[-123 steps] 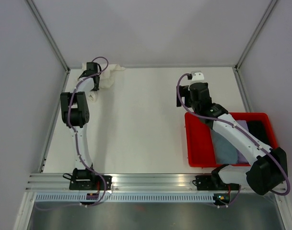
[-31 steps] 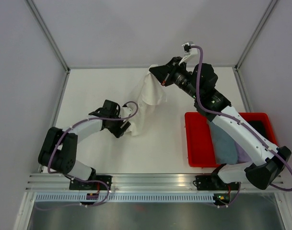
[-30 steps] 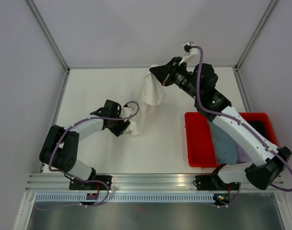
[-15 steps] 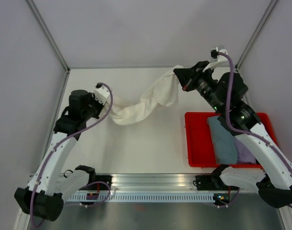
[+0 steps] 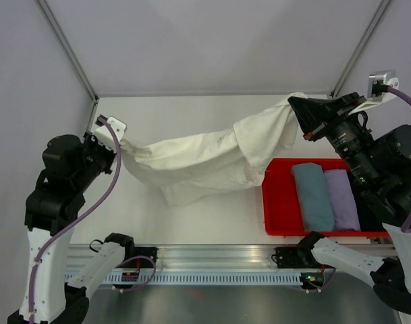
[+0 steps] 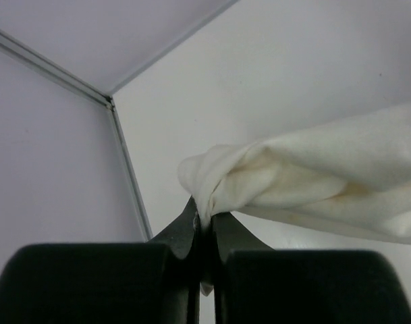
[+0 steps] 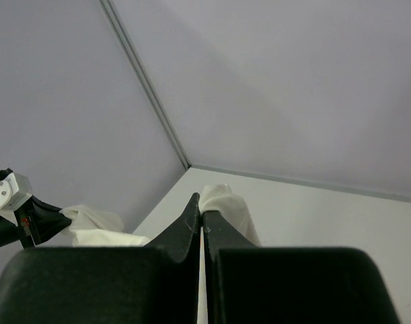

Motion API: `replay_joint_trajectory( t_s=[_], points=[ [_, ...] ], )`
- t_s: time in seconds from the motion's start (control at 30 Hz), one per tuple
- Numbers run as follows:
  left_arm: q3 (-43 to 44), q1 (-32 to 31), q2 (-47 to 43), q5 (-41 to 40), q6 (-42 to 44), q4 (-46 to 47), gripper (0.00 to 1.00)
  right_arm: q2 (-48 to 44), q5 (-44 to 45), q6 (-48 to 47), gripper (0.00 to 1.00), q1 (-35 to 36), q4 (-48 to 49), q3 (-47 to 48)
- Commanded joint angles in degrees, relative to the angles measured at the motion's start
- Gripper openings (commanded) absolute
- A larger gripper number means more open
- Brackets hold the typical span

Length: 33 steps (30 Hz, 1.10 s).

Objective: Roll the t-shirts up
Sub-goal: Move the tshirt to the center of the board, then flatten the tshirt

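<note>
In the red bin (image 5: 276,210) at the near right, a grey-blue t-shirt (image 5: 313,196) and a lilac t-shirt (image 5: 342,200) are laid side by side. Beyond them, the cream t-shirt (image 5: 205,158) is stretched lengthwise from left to far right. One end is clamped in the left gripper (image 5: 117,140) and the other in the right gripper (image 5: 297,105).

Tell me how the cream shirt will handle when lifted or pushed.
Likely very floppy: the cream shirt sags in the middle between the left tool and right tool. Probably light, since thin pinches hold it. Pushed, it would likely bunch, given its wrinkles.
</note>
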Motion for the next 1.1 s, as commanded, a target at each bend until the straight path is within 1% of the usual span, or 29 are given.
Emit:
replay_joint_trajectory(
  t_s=[0.0, 0.07, 0.1, 0.17, 0.2, 0.23, 0.27, 0.3, 0.33, 0.37, 0.4, 0.43, 0.47, 0.5, 0.53, 0.57, 0.6, 0.63, 0.67, 0.7, 0.73, 0.77, 0.8, 0.83, 0.87, 0.93, 0.97, 1.03, 1.07],
  points=[
    [-6.3, 0.3, 3.9, -1.3, 0.3, 0.4, 0.02, 6.9, 3.5, -1.3, 0.0, -0.1, -2.0, -0.3],
    [-11.7, 0.6, 7.5, -4.2, 0.9, 5.1, 0.02, 11.0, 4.9, -1.8, 0.0, -0.1, -1.1, -1.0],
    [-13.6, 0.8, 8.5, -6.4, 1.5, 10.7, 0.02, 16.0, 5.6, -2.1, 0.0, -0.1, -0.1, -1.0],
    [-16.4, 3.1, 12.9, -5.6, 2.8, 15.8, 0.02, 21.6, 6.3, -2.2, 0.0, -0.5, 0.8, 0.3],
    [-15.9, 4.2, 15.5, -3.1, 2.7, 18.4, 0.02, 27.7, 3.8, -1.8, 0.0, -0.9, 2.0, 0.9],
    [-14.7, 6.9, 18.2, -0.9, 2.5, 18.8, 0.02, 31.0, 2.0, 0.2, 0.0, -1.7, 2.9, 3.0],
    [-11.4, 8.3, 25.2, 0.1, 1.4, 19.3, 0.02, 34.5, 0.2, 0.8, 0.0, -3.7, 3.6, 4.7],
    [-9.5, 10.2, 28.9, 1.4, 0.6, 20.9, 0.02, 41.9, -0.5, 1.2, 0.0, -4.6, 3.4, 7.1],
    [-7.5, 10.9, 32.4, 0.9, 0.2, 21.4, 0.02, 46.0, 1.0, 1.5, 0.06, -5.5, 2.4, 10.0],
    [-4.4, 11.4, 39.7, 0.6, -0.7, 22.0, 0.04, 50.0, 2.6, 1.6, 0.2, -6.9, 1.4, 16.4],
    [-3.1, 11.7, 42.5, -2.6, -1.3, 22.1, 0.19, 57.3, 3.7, 1.0, 0.46, -7.5, -0.6, 19.4],
    [-2.3, 11.9, 45.2, -3.9, -2.1, 22.0, 0.31, 60.6, 9.1, 0.5, 0.78, -8.0, -2.6, 22.3],
    [-2.8, 12.0, 46.6, -4.5, -3.0, 22.1, 0.42, 63.6, 11.5, -0.5, 0.89, -8.2, -5.2, 27.9],
    [-3.7, 12.0, 46.8, -3.5, -3.3, 22.2, 0.58, 67.9, 12.8, -1.5, 0.98, -8.3, -10.6, 30.1],
    [-5.1, 12.0, 46.0, -2.8, -3.4, 23.5, 0.65, 69.0, 14.2, -1.8, 0.98, -8.2, -12.8, 31.6],
    [-8.5, 12.0, 44.7, -2.2, -3.6, 24.4, 0.85, 69.1, 14.0, -2.1, 0.98, -8.1, -13.8, 29.5],
    [-10.3, 12.0, 41.3, -1.3, -3.5, 25.4, 1.0, 66.5, 13.8, -2.2, 0.98, -8.1, -12.1, 26.0],
    [-11.6, 12.0, 39.6, -0.8, -3.5, 25.8, 1.0, 64.1, 13.1, -2.1, 0.98, -7.9, -9.8, 16.0],
    [-13.6, 12.0, 37.7, 0.0, -3.5, 25.7, 1.0, 58.1, 12.2, -1.6, 0.98, -7.3, -6.8, 10.4],
    [-14.8, 12.0, 33.7, 0.1, -3.2, 25.6, 1.0, 55.2, 11.1, -0.2, 0.98, -6.8, -0.3, 4.8],
    [-16.3, 11.9, 30.9, 1.6, -2.7, 25.4, 1.0, 52.4, 10.4, 0.3, 0.96, -5.4, 2.6, -4.7],
    [-19.8, 11.9, 28.6, 3.9, -1.5, 25.2, 0.99, 48.0, 10.1, 0.7, 0.95, -4.4, 4.9, -8.7],
    [-21.7, 11.7, 24.2, 5.2, -0.8, 24.8, 0.95, 46.5, 10.2, 1.1, 0.94, -3.3, 8.2, -12.2],
    [-23.7, 11.6, 22.7, 6.1, 0.0, 24.2, 0.92, 45.5, 10.2, 1.9, 0.93, -1.9, 8.7, -16.6],
    [-27.7, 11.2, 21.5, 4.5, 1.3, 23.8, 0.82, 44.6, 9.8, 3.0, 0.93, 0.3, 9.0, -18.2],
    [-32.7, 9.6, 21.1, 0.6, 2.1, 23.4, 0.75, 44.2, 6.8, 7.6, 0.91, 1.8, 11.2, -23.5],
    [-34.3, 9.0, 21.8, -3.2, 2.4, 23.5, 0.73, 43.9, 4.3, 9.2, 0.9, 2.2, 14.9, -25.5],
    [-38.7, 8.1, 24.1, -4.3, 3.9, 23.9, 0.74, 44.3, 2.9, 12.5, 0.86, 3.5, 18.1, -29.9],
    [-40.1, 7.6, 24.9, -4.7, 4.2, 24.3, 0.78, 45.9, 3.0, 13.2, 0.85, 4.1, 18.8, -30.4]
  ],
)
